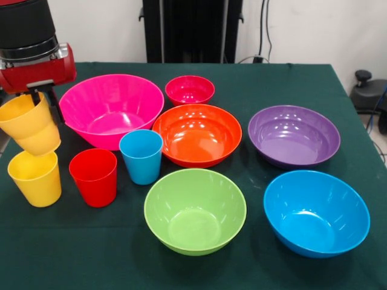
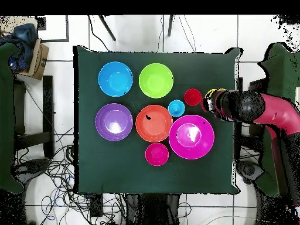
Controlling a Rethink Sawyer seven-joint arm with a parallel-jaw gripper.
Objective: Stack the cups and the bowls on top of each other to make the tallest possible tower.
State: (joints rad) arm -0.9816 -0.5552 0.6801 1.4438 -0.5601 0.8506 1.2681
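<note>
Front view — jaws on tilted yellow cup

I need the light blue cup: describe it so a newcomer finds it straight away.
Start at the big pink bowl. Just in front of it, beside the orange bowl, stands the light blue cup. It is upright, with a red cup on its other side; it is the only blue cup.

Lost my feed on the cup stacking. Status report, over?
Gripper shut on yellow cup, held tilted above second yellow cup. Not yet stacked. Red cup close beside.
</note>
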